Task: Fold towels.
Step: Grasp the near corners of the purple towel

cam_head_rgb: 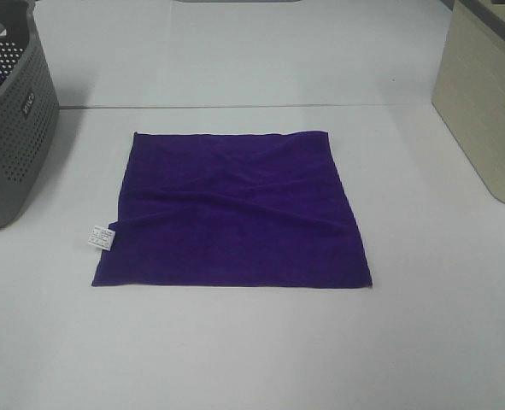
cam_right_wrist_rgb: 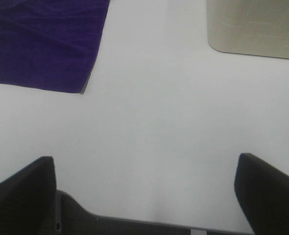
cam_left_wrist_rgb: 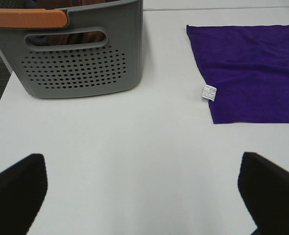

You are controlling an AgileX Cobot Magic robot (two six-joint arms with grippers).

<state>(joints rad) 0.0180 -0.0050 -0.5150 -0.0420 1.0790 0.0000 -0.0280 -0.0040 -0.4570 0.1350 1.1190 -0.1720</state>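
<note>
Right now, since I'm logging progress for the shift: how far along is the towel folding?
Done: the purple towel lies spread open on the table, white tag at one edge. In hand: nothing; the left claw and right claw are open over bare table, off the towel. Left: every fold; none is made yet.

**A:** We see soft, matt cloth in the purple towel (cam_head_rgb: 235, 209), with a fine nap and a few shallow creases. Its small white tag (cam_head_rgb: 101, 237) looks printed; we cannot tell whether it is fabric or paper.

**B:** We agree. The grey basket (cam_head_rgb: 13, 128) looks to us like moulded plastic, perforated and dull. Its orange handle (cam_left_wrist_rgb: 27, 18) looks smooth.

**A:** We read the white table (cam_head_rgb: 252, 350) as smooth and matt.

**B:** And we take the beige bin (cam_head_rgb: 483, 111) for matt plastic.
</note>
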